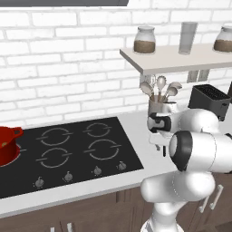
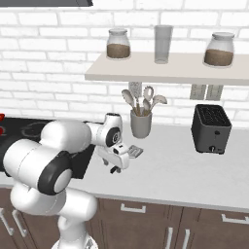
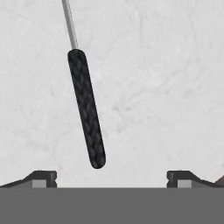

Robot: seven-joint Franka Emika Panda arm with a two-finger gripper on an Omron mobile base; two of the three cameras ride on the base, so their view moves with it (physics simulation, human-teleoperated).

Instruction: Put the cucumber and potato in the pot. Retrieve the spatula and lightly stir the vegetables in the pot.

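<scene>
The spatula lies flat on the pale counter. In the hand view its dark woven handle [image 3: 86, 109] runs up into a thin metal shaft. Its grey slotted blade [image 2: 135, 151] shows just right of the hand in the right base view. My gripper [image 3: 112, 179] hangs open, pointing down over the handle's end; the handle lies between the fingertips [image 3: 43, 177], nearer the left one, and touches neither. The same gripper [image 1: 158, 146] [image 2: 110, 166] is just right of the cooktop. The red pot [image 1: 7, 145] stands on the far left burner. The potato and cucumber are out of view.
A black cooktop [image 1: 77, 149] takes up the counter's left part. A grey utensil cup [image 2: 140, 124] with ladles and a whisk stands behind the hand by the wall. A black toaster [image 2: 211, 129] is at the right. A shelf [image 2: 170, 70] with jars hangs overhead.
</scene>
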